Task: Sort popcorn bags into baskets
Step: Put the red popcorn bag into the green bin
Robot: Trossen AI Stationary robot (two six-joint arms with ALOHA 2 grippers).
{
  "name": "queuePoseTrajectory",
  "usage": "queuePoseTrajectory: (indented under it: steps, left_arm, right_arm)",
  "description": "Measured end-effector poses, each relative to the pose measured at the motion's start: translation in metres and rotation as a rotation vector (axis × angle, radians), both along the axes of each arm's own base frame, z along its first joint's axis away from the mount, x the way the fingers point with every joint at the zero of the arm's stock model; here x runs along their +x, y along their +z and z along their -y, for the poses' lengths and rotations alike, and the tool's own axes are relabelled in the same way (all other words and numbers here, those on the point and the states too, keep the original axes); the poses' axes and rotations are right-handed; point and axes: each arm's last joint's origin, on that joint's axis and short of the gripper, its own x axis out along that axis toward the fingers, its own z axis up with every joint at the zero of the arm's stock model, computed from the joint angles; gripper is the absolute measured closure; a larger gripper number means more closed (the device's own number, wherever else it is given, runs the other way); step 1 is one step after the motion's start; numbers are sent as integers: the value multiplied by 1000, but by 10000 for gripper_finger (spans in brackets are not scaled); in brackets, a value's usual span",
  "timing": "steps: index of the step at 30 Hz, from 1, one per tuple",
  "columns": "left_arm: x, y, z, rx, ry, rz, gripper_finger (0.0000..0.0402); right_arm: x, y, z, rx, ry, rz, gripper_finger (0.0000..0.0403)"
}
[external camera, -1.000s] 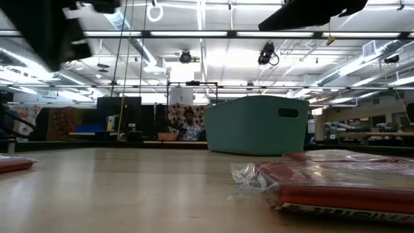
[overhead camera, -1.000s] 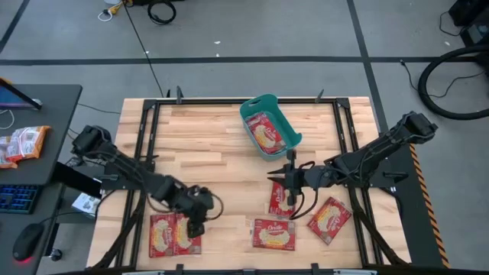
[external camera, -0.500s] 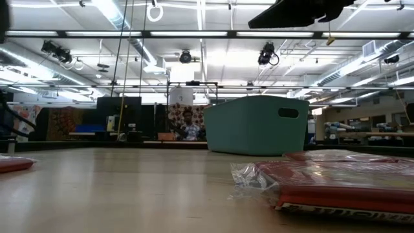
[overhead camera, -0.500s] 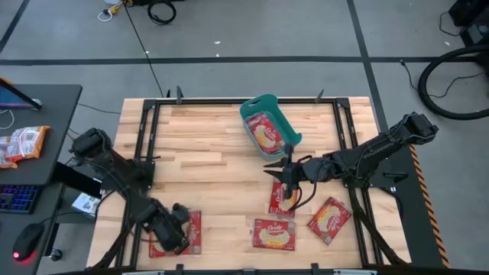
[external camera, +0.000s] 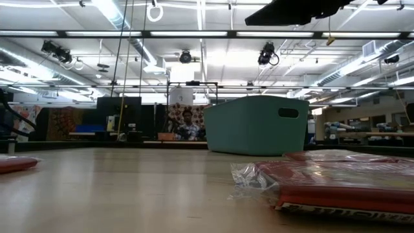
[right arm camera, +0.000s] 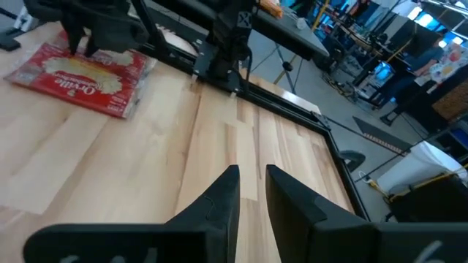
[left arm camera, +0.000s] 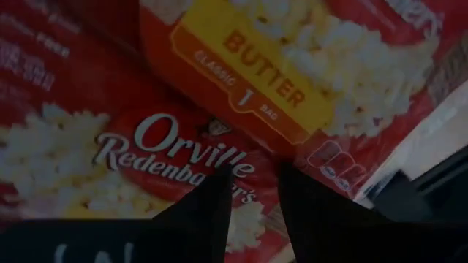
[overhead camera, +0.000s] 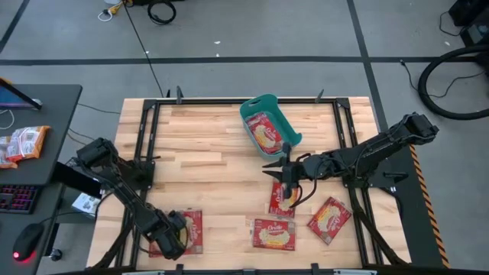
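Several red popcorn bags lie flat along the table's near side: a pair at the left (overhead camera: pixel 192 229), one in the middle (overhead camera: pixel 273 234), one to the right (overhead camera: pixel 329 219) and one (overhead camera: pixel 283 200) under my right arm. Another bag (overhead camera: pixel 265 130) lies inside the teal basket (overhead camera: pixel 256 105) at the far middle. My left gripper (overhead camera: pixel 172 237) is low over the left pair, its fingers (left arm camera: pixel 219 193) a narrow gap apart over the bag's white lettering (left arm camera: pixel 146 146). My right gripper (overhead camera: pixel 284 172) hovers above the table between the basket and the bag, holding nothing, with a narrow gap between its fingers (right arm camera: pixel 227 190). My left gripper comes from above, pointing down at the lower of the two overlapping bags (left arm camera: pixel 146 146). I cannot tell whether its fingertips touch the wrapper.
An orange-and-white snack packet (overhead camera: pixel 23 143) lies on the dark desk left of the table, beside a keyboard and mouse. Black frame rails (overhead camera: pixel 145 153) run along the table's sides. Bare wood spans the table's left and middle. In the low view a bag (external camera: pixel 336 184) lies close in front.
My left gripper has moved from beside the left pair toward the table's near left corner and down, ending low over those bags. My right gripper has edged slightly toward the far edge. No bag has moved.
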Motion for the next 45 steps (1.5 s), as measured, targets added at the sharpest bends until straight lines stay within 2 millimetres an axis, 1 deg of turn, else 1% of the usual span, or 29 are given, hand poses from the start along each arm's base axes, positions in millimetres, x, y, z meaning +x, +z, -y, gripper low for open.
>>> queuePoseTrajectory:
  steps: [3, 6, 9, 12, 14, 16, 19, 23, 25, 28, 32, 34, 36, 39, 41, 45]
  left_arm:
    - [6, -4, -7, 86, -51, 53, 280]
    - [16, -6, -17, 198, -122, 156, 280]
    - [27, -8, -31, 369, -194, 264, 280]
    - [40, -8, -47, 553, -271, 335, 280]
    - [47, -6, -54, 594, -293, 340, 280]
    - [56, -1, -57, 594, -330, 336, 280]
    - [69, 13, -59, 568, -346, 322, 280]
    - [78, 29, -59, 551, -307, 307, 280]
    - [79, 34, -59, 556, -279, 300, 280]
    - [75, 34, -59, 563, -299, 265, 280]
    - [65, 34, -63, 593, -346, 158, 280]
    - [63, 34, -61, 567, -346, 146, 280]
    - [62, 33, -59, 501, -379, 116, 280]
    - [58, 29, -54, 434, -528, 55, 280]
    - [55, 24, -50, 442, -616, 32, 280]
    - [55, 11, -46, 469, -776, -2, 280]
  right_arm:
    - [0, 1, -1, 10, 18, 13, 330]
    - [1, 2, -1, 14, 21, 23, 330]
    - [1, 3, -1, 17, 21, 33, 330]
    - [1, 3, -1, 18, 24, 33, 330]
    - [1, 3, -1, 18, 25, 33, 330]
    - [1, 3, -1, 18, 24, 32, 330]
    - [1, 3, -1, 19, 24, 33, 330]
    - [1, 3, -1, 32, 22, 34, 330]
    - [1, 3, -1, 47, 25, 35, 330]
    - [1, 3, -2, 56, 52, 31, 330]
    - [1, 3, -2, 59, 60, 30, 330]
    - [1, 3, -2, 59, 60, 31, 330]
    - [1, 3, -2, 71, 57, 31, 330]
    - [1, 2, -2, 88, 51, 27, 330]
    - [1, 2, -3, 94, 55, 23, 330]
    - [0, 1, -3, 111, 53, 17, 330]
